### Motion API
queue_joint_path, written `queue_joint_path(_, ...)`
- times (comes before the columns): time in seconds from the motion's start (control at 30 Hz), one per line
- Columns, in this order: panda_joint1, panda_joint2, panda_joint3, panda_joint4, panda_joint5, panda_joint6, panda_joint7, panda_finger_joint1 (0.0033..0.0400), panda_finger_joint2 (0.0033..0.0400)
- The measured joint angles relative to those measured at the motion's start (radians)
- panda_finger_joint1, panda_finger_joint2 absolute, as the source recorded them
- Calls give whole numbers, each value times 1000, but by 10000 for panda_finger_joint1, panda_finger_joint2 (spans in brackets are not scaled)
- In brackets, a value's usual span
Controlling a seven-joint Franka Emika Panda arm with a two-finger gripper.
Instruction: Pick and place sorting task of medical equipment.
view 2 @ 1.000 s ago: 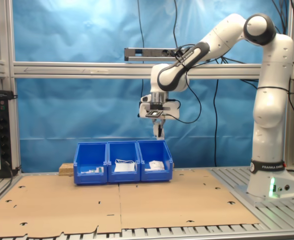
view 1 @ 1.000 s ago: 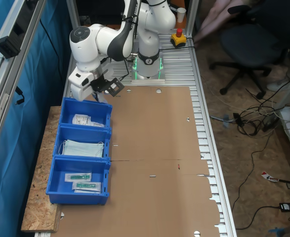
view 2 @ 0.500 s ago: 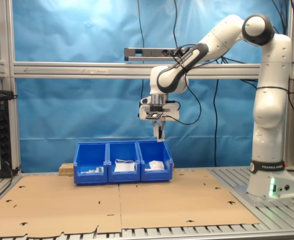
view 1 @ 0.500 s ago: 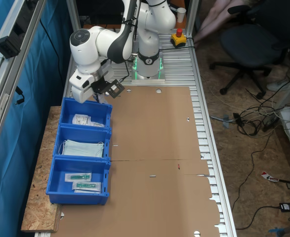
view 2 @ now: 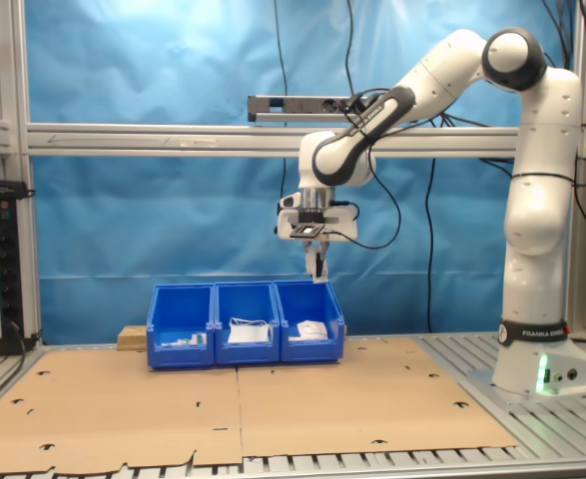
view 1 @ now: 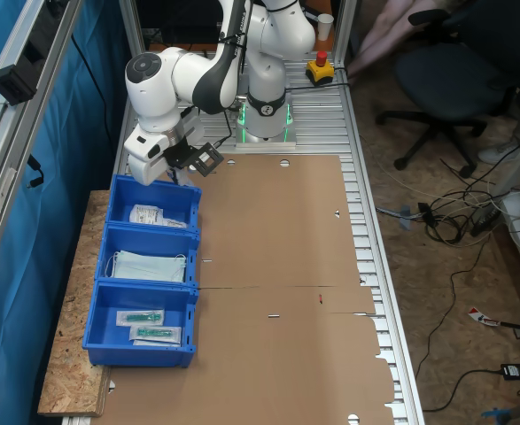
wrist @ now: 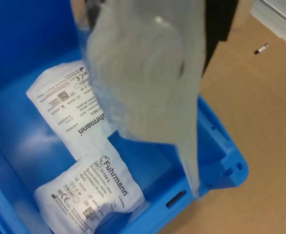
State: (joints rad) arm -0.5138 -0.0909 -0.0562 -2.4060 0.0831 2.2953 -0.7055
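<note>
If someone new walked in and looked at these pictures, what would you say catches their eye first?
Probably the white robot arm arching over from the second exterior view's right, its gripper hanging above the end bin of three blue bins and shut on a white sachet. In the wrist view, two more printed sachets lie in that bin. The neighbouring bins hold pale blue face masks and clear packets with teal items.

You have the white arm (view 2: 442,75) reaching across from the second exterior view's right, its gripper (view 2: 315,267) pointing down just above the rightmost of three blue bins (view 2: 246,323). A small pale sachet (view 2: 316,269) hangs from the closed gripper. The bins sit side by side on the cardboard-covered counter (view 2: 273,409), each with pale items inside.
</note>
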Motion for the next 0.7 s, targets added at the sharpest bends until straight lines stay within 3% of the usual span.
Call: queue_joint_path(0.7,0,34,-1,23,0,10,0,61,61)
